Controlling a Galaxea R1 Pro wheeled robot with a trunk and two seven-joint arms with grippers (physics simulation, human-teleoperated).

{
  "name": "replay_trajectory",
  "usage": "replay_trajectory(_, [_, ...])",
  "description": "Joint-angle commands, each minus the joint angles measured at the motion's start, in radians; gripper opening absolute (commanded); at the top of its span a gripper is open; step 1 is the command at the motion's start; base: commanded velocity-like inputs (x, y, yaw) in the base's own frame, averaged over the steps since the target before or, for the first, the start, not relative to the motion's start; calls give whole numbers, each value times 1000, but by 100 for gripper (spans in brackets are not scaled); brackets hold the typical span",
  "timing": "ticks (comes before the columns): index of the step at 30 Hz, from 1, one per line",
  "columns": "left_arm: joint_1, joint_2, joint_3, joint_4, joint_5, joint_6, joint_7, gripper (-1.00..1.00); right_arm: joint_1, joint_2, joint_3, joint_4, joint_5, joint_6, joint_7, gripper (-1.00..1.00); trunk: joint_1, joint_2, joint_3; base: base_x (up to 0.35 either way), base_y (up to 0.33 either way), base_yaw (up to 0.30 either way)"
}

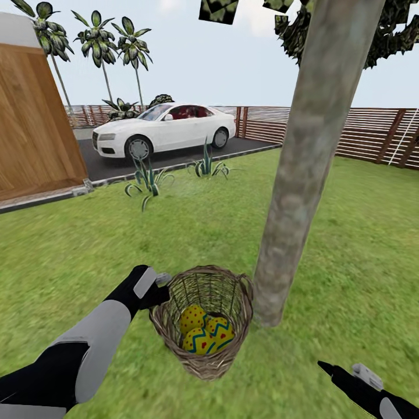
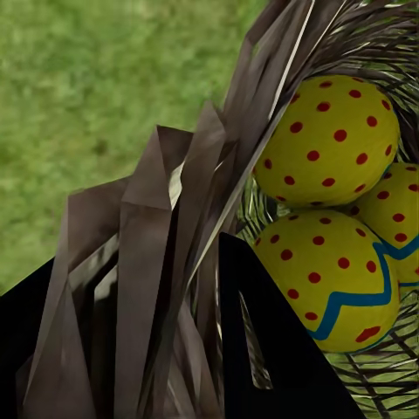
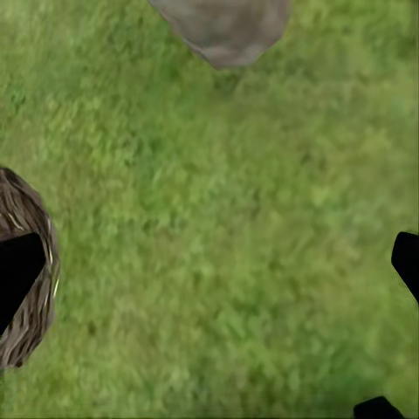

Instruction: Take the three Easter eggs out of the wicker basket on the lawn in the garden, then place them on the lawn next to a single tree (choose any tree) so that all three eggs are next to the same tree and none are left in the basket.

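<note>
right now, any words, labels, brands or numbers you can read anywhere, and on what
None can be read.
White car: the front plate area is too small and blurred to show any characters, and no badge can be made out.
Easter eggs: only blue zigzag bands and red dots, no lettering.
Wicker basket, wooden wall and fence: no signs or labels.

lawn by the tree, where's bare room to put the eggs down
Bare lawn lies right of the tree, out to the fence, and in front of it toward the right gripper. Crowded on the trunk's left: the wicker basket and left gripper.
</note>
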Motion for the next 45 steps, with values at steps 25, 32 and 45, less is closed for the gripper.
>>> replay_trajectory(25, [1, -1, 6, -3, 15, 0, 7, -100, -1, 2, -3, 0, -8, 9, 1, 100, 28, -51, -18, 66, -24, -88])
replay_trajectory(32, [1, -1, 6, -2, 15, 0, 7, -100, -1, 2, -3, -1, -7, 9, 1, 100, 55, -100, -40, 0, 0, 0])
replay_trajectory(45, [1, 0, 6, -3, 14, 0, 7, -100, -1, 2, 5, -5, 22, 9, 24, 100, 105, -191, -81, 0, 0, 0])
